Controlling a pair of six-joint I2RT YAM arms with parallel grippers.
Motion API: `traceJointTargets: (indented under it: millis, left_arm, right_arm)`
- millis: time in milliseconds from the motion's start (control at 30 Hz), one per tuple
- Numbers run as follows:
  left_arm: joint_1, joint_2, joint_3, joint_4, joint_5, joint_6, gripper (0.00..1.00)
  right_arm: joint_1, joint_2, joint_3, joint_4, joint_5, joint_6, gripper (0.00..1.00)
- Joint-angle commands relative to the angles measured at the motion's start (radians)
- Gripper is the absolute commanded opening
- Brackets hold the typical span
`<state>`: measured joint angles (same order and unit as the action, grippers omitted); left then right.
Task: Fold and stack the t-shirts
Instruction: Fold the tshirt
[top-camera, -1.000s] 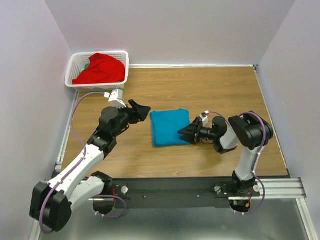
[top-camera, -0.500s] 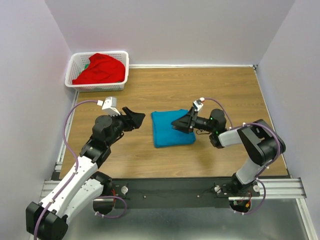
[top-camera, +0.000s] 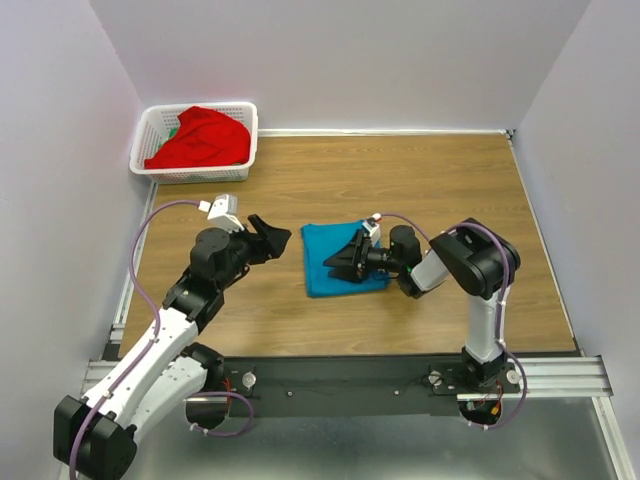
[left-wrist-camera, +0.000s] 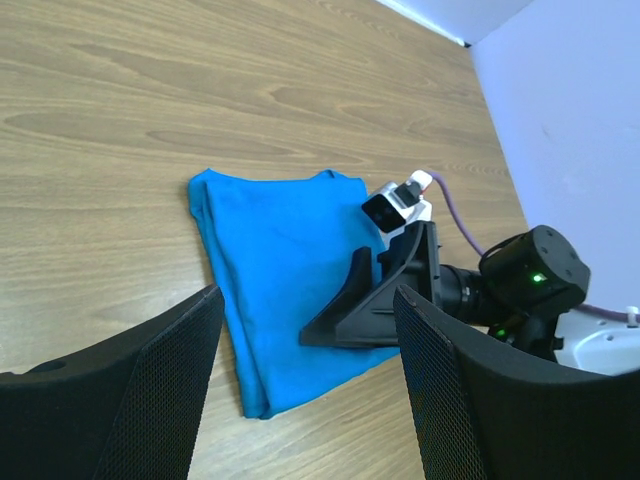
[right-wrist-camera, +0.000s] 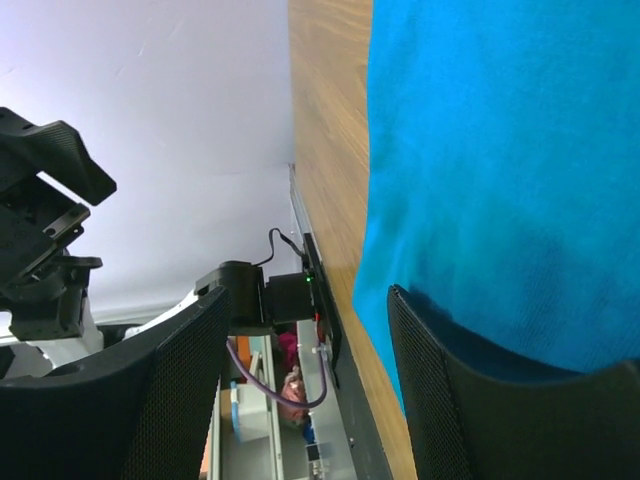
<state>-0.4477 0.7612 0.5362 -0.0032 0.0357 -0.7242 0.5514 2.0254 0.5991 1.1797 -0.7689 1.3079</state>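
Note:
The teal-blue t-shirt (top-camera: 322, 270) lies folded into a rectangle on the wooden table, mid-front. It also shows in the left wrist view (left-wrist-camera: 270, 260) and the right wrist view (right-wrist-camera: 500, 150). My right gripper (top-camera: 338, 263) is open, turned on its side, low over the shirt's right half, with one finger (right-wrist-camera: 480, 400) against the cloth. It also shows in the left wrist view (left-wrist-camera: 370, 305). My left gripper (top-camera: 274, 238) is open and empty, just left of the shirt above the table. The bright red t-shirt (top-camera: 200, 135) lies crumpled in the basket.
The white lattice basket (top-camera: 143, 150) stands at the far left corner against the wall. Walls close the table on the left, back and right. The arms' base rail (top-camera: 350, 375) runs along the near edge.
My right gripper has slid left from the shirt's right edge onto the shirt. My left gripper drew back a little to the left, then held still.

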Motion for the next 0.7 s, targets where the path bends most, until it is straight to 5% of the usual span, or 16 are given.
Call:
traceJointTargets:
  millis: [0,167,300,567,667]
  left_arm:
    - [-0.008,0.032,0.001,-0.017,0.01,0.0,0.76]
    - [-0.028,0.133,0.034,-0.035,0.039,0.002,0.76]
    - [-0.074,0.214,0.071,-0.064,0.017,0.005,0.75]
    - [-0.137,0.322,0.128,-0.07,-0.013,-0.004,0.74]
    - [-0.141,0.332,0.137,-0.078,-0.013,-0.007,0.74]
  right_arm:
    - [0.015,-0.042,-0.03,-0.09,0.045,-0.055,0.71]
    - [-0.004,-0.286,0.008,-0.348,0.08,-0.201,0.72]
    - [-0.013,-0.487,0.151,-0.934,0.328,-0.571,0.75]
    - [-0.113,-0.547,0.036,-0.936,0.195,-0.595,0.75]
    - [-0.148,-0.467,-0.069,-0.749,0.096,-0.486,0.74]
